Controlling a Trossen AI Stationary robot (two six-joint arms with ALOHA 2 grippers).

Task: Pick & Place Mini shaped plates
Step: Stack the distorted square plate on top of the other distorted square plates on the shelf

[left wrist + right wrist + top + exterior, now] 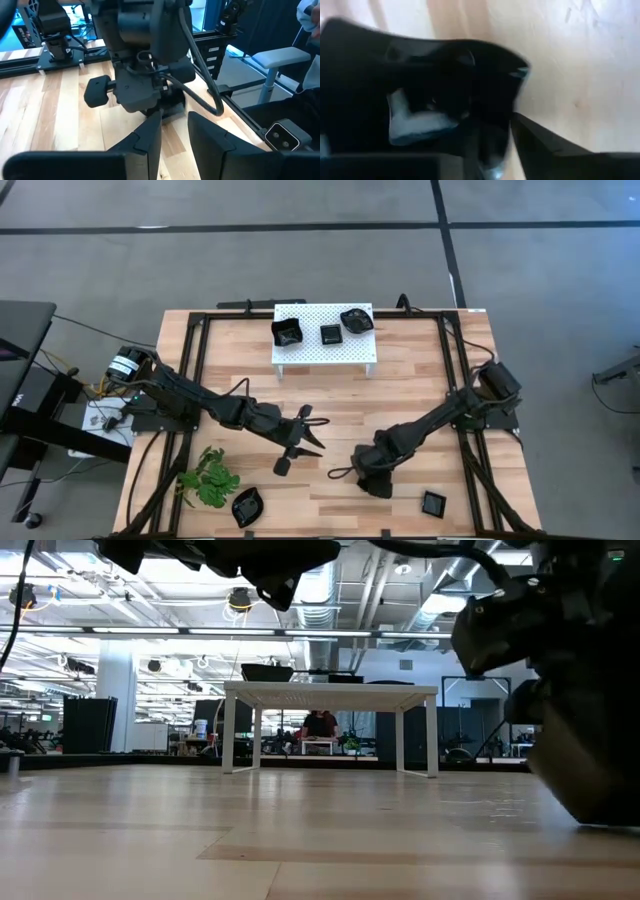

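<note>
Three glossy black mini plates sit on the white perforated platform (325, 350): a square one (287, 332), a small one (330, 333) and a wavy one (356, 320). Another plate (247, 507) lies by the green sprig (208, 478), and a square one (433, 503) lies near the table's near right corner. My right gripper (376, 482) points down at the table's near middle, closing on a further black plate (420, 100). My left gripper (303, 436) hovers open just to its left and touches nothing. My right gripper is taking the black plate by its raised rim (506, 131), one finger inside the dish and one finger (540, 150) outside it. It comes from above, pointing down. In the low view the gripper (598, 802) reaches down to the table top.
The white legged platform stands at the far middle of the table. Black frame rails (196, 370) run along the table's left and right sides. Bare wood (400, 395) lies between the platform and the two grippers. The sprig lies at the near left.
</note>
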